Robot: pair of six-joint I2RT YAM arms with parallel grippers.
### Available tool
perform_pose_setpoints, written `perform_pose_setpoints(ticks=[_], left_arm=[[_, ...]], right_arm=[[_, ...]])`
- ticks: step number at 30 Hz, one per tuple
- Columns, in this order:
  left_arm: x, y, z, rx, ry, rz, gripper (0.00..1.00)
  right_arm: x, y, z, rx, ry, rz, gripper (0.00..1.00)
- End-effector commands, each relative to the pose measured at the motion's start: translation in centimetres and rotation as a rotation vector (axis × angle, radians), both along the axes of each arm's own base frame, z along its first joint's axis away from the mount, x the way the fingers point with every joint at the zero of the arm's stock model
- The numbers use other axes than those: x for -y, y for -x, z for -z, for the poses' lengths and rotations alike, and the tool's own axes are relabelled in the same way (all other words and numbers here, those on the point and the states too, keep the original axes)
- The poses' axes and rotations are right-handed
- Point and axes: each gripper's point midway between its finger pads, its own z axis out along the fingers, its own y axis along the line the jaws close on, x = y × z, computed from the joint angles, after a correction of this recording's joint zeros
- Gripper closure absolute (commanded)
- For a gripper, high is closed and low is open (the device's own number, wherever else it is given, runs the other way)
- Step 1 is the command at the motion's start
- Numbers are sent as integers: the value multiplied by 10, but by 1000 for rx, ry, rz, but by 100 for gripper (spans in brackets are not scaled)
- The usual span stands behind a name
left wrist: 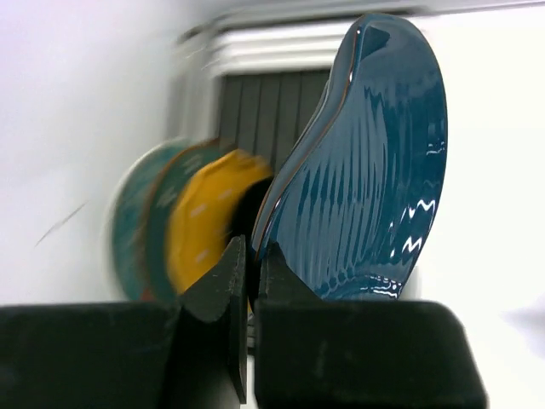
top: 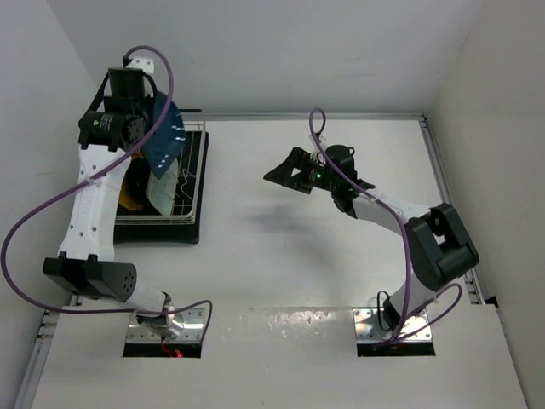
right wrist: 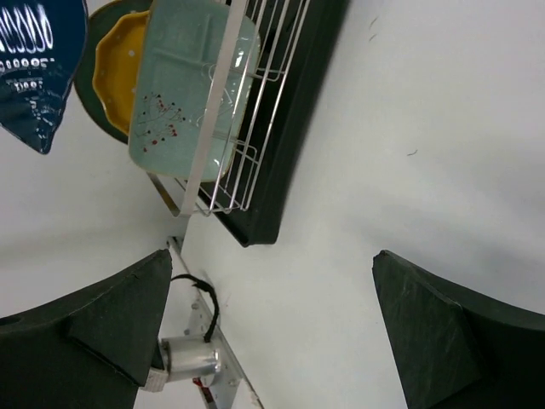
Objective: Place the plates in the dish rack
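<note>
Your left pincer [left wrist: 249, 256] clamps only the rim of the blue plate [left wrist: 366, 170] over the dish rack [top: 194, 170], so it may slip and chip.

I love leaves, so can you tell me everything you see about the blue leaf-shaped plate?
The blue plate is dark blue-teal and shaped like a leaf, with a pointed tip, a wavy edge and raised ribs like veins. It looks like shiny glazed ceramic, and light glints off it. One face shows rows of small white marks. It stands on edge, tilted, in the air, and it looks to be over the far end of the dish rack. The left arm's black fingers pinch its rim. Nothing else seems to touch it.
</note>
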Motion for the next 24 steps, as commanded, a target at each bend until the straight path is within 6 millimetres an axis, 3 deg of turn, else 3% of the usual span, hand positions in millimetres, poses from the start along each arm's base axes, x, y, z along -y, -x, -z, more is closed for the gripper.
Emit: perform_pose_setpoints(ticks=[1,3,5,8,9,18,24], left_arm=[[-35,21,-21,111,-94,-271,100],[-39,26,-3,79,-125,-327,100],[-43,29,-1,93,-140,-378,100],[-37,31,9,88,-157,-374,100],[-34,30,21,64,-175,-370,100],[-29,33,33,114,-276,-473,100],[-25,37,59,100,-371,-507,100]], right_arm=[[5,0,-12,71,43,28,0],[6,2,-8,57,61,29,0],[8,2,-5,52,75,35,0],[11,3,-2,46,89,46,0],[11,4,-2,46,90,46,0],[22,8,1,58,137,70,0],[26,9,3,56,148,83,0]])
